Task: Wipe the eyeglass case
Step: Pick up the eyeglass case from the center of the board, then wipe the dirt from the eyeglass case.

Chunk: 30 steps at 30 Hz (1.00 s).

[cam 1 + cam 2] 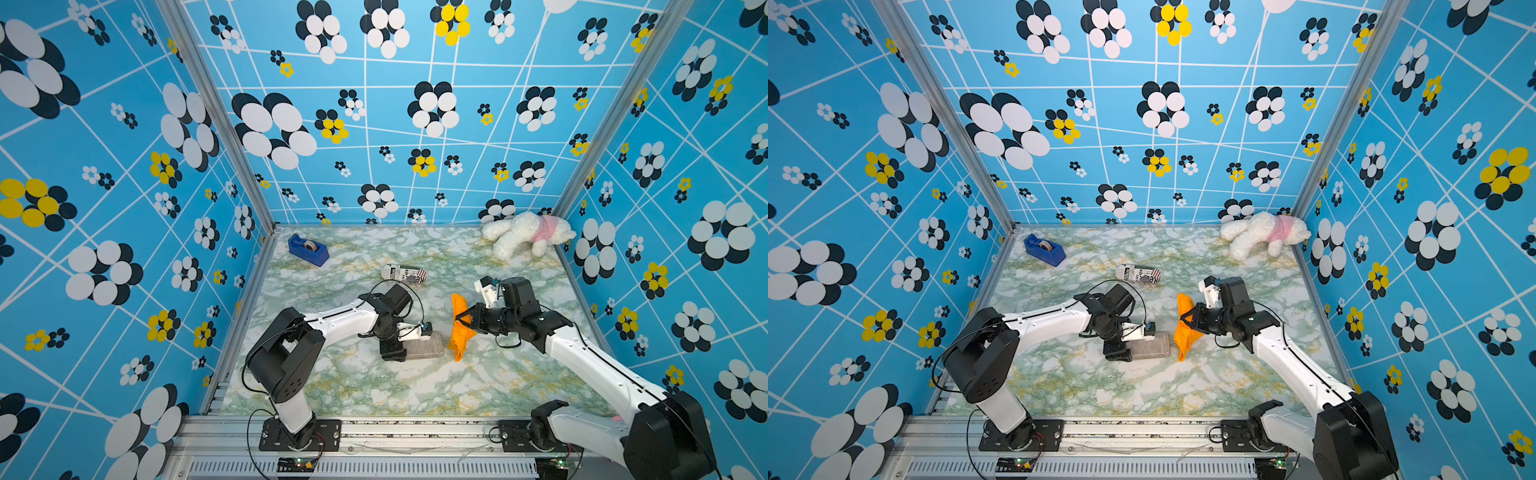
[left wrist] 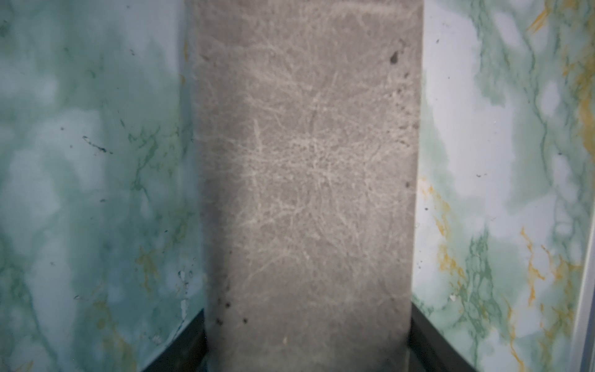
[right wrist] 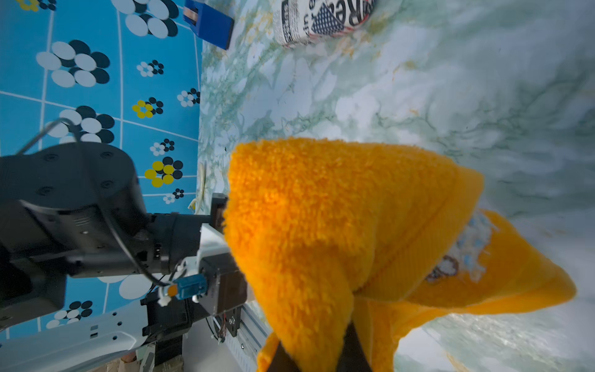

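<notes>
The eyeglass case is a grey, scuffed oblong lying flat on the marble table in both top views. My left gripper is shut on its left end. In the left wrist view the case fills the middle, with a black finger pressed against each long side. My right gripper hovers just right of the case, shut on an orange cloth. The cloth hangs from the jaws, its lower end near the case's right end.
A blue tape dispenser sits at the back left. A printed can lies behind the left arm. A white plush dog lies in the back right corner. Patterned blue walls enclose three sides, and a metal rail runs along the front.
</notes>
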Tool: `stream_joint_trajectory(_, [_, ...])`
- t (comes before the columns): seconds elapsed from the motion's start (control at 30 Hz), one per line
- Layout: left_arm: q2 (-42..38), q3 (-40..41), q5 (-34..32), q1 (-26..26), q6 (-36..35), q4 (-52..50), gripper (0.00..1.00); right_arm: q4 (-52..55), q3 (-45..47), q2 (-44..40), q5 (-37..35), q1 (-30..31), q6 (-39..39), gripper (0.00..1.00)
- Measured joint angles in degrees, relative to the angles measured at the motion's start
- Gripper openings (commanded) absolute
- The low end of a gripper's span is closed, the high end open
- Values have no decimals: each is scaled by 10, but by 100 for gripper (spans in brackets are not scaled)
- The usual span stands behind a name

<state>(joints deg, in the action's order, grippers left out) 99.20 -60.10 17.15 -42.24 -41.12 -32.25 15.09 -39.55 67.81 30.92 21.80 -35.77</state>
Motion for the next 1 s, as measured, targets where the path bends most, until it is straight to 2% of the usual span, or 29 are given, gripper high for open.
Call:
stream_joint_trajectory(0.23, [36,-27,-12,-20,28,6,44,-94,10,136,5,79,-43,0])
stream_joint_trajectory(0.33, [36,-28,-14,-20,42,2,44,-138,-8,188,27,85,-56,0])
stream_joint_trajectory(0.6, [36,-27,-13,-3,79,-8,35,-284,-17,276,81,87,-112,0])
stream_joint_trajectory(0.83, [36,-27,-19,3,92,-16,35,-451,41,299,91,89,-173,0])
stream_joint_trajectory(1.0, [33,-16,-17,-14,90,17,36,-452,92,248,90,81,-154,0])
